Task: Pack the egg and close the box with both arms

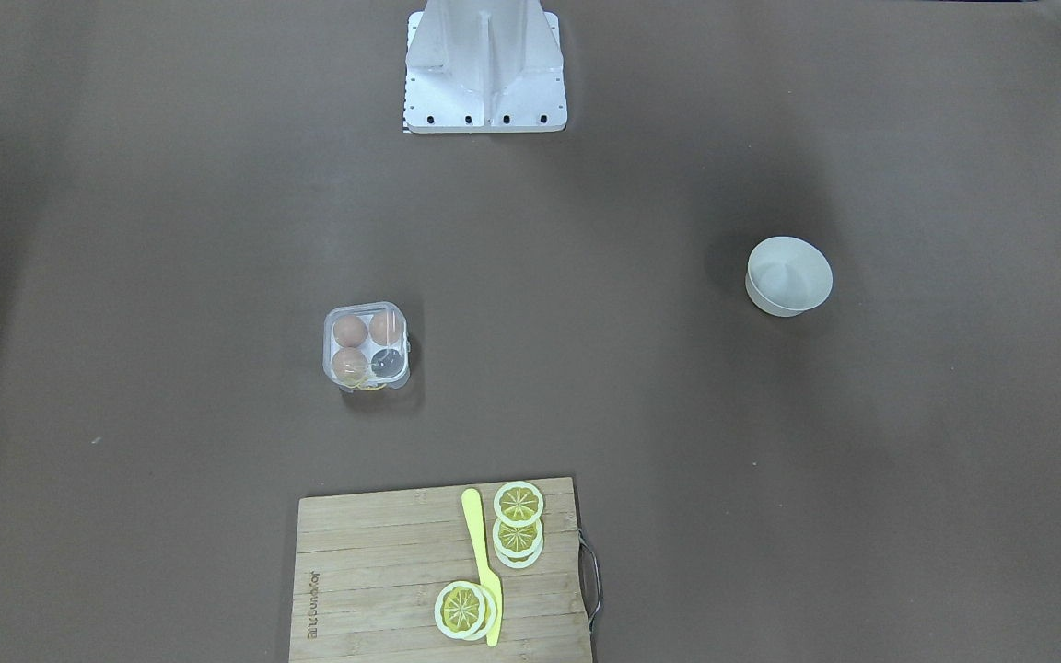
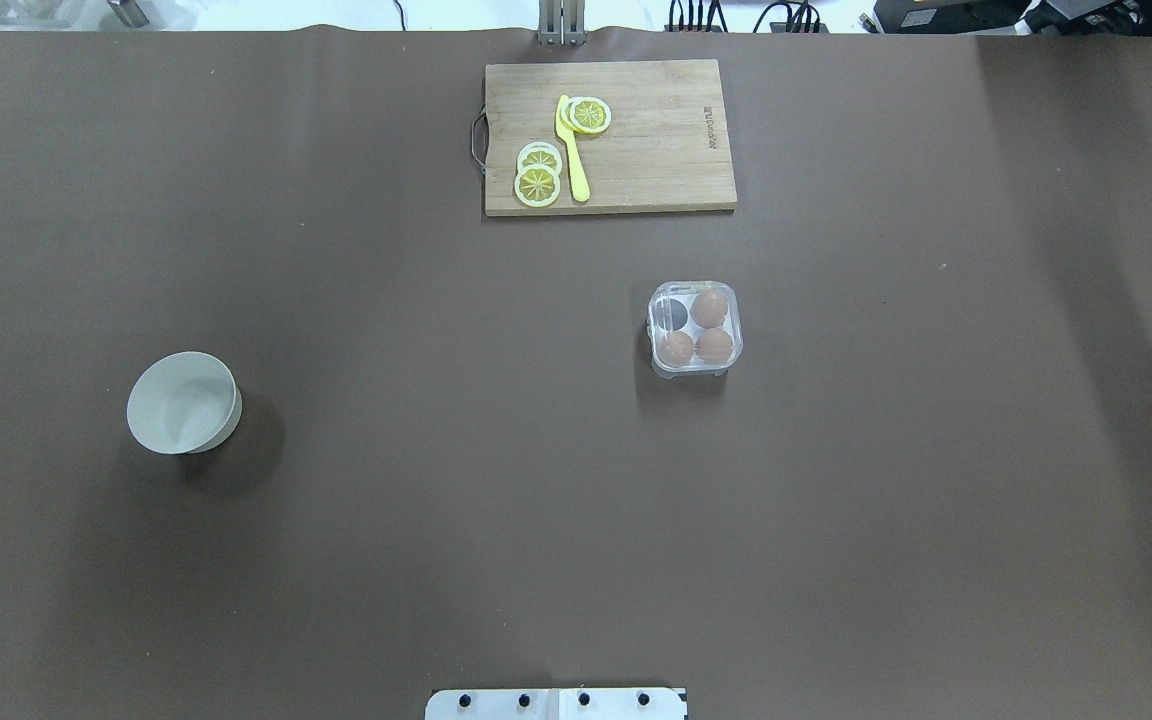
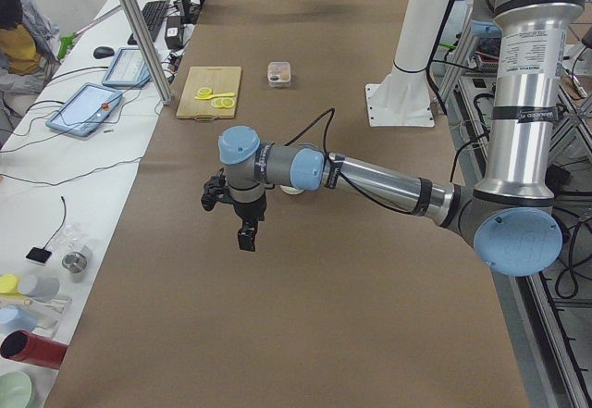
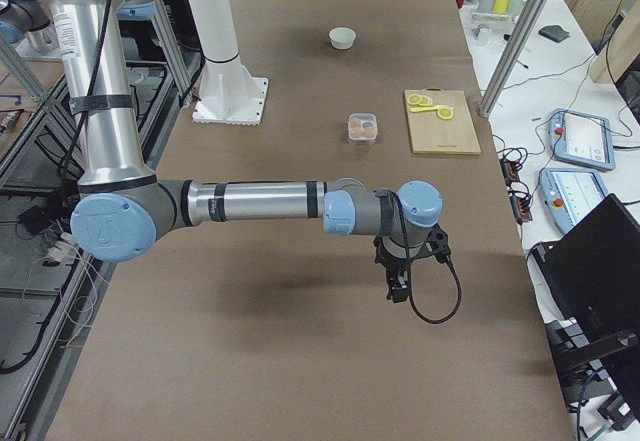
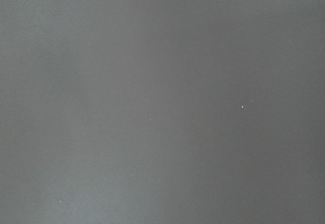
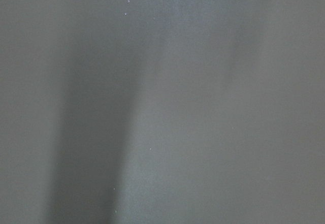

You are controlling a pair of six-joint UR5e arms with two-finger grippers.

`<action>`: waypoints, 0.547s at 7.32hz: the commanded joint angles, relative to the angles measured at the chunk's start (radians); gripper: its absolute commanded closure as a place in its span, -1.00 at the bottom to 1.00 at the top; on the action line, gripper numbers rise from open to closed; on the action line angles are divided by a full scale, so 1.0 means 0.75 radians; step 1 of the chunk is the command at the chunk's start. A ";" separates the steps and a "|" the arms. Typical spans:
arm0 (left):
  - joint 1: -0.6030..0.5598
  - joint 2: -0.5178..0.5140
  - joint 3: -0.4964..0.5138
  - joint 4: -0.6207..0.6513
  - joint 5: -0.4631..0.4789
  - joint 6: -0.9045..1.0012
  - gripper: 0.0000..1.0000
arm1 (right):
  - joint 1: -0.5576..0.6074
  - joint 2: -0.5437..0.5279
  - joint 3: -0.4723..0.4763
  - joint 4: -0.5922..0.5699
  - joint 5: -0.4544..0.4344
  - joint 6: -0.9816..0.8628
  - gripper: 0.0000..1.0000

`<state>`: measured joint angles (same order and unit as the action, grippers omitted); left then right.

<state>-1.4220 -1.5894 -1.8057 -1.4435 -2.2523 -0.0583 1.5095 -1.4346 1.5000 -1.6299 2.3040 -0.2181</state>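
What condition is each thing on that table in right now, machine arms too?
Box: three cells filled, one empty; lid seems down.
Eggs: whole, seated in cells.
Bowl: upright, empty.
Lemon slices: overlapping on board.
Left arm: over bare table; jaws unclear.
Right arm: over bare table; jaws unclear.

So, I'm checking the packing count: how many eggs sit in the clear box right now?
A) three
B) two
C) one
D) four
A: the overhead view shows three brown eggs in the box, with the fourth cell dark and empty.
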 commanded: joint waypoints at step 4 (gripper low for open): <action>0.000 0.000 0.068 -0.008 -0.008 0.002 -0.96 | 0.000 -0.008 0.006 0.001 0.000 -0.004 -1.00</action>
<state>-1.4212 -1.5904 -1.7632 -1.4488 -2.2566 -0.0570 1.5094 -1.4396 1.5040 -1.6291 2.3040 -0.2203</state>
